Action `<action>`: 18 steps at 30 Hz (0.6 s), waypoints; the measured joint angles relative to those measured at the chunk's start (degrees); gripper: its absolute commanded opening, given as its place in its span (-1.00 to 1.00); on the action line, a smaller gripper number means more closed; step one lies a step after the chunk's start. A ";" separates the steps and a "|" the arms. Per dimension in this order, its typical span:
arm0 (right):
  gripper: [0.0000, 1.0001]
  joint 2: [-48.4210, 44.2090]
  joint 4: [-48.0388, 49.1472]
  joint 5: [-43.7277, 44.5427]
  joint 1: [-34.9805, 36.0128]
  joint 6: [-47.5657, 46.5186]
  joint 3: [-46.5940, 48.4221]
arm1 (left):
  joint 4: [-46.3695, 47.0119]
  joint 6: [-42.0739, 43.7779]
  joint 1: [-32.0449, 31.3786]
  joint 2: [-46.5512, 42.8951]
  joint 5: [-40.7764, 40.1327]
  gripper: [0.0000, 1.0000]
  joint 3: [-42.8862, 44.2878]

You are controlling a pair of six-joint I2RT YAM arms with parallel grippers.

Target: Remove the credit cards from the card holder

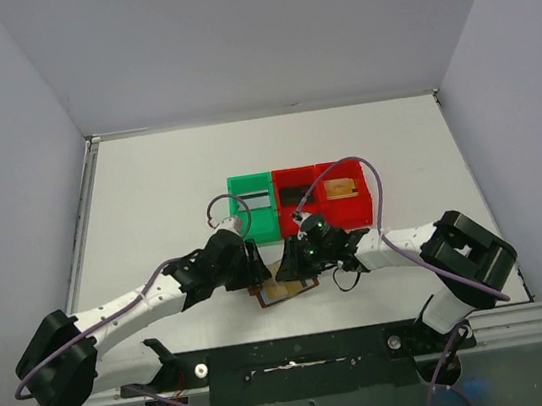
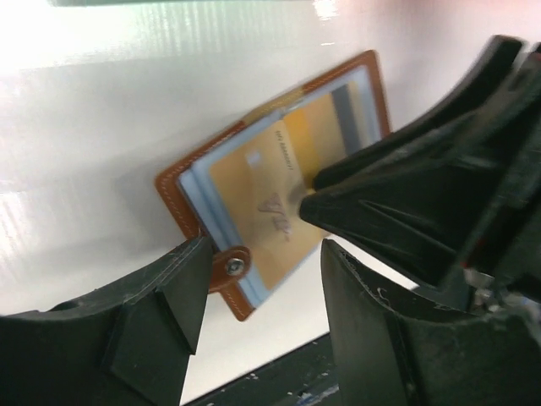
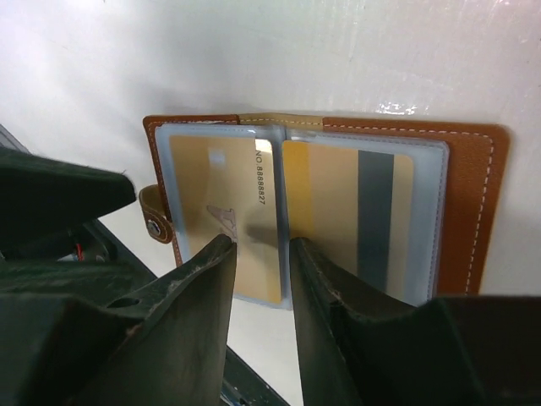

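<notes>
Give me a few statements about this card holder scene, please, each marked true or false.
1. The card holder lies open on the table. True.
2. The gold cards lie loose beside it. False: they sit inside its clear sleeves.
3. The bins behind it are blue and yellow. False: there is a green bin and there are red bins.
4. The left pincer has its fingers on either side of the snap tab. True.
</notes>
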 measured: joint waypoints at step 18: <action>-0.82 2.25 17.92 -7.96 -4.44 6.64 -9.40 | -0.85 5.29 0.00 10.91 -2.51 -0.31 1.05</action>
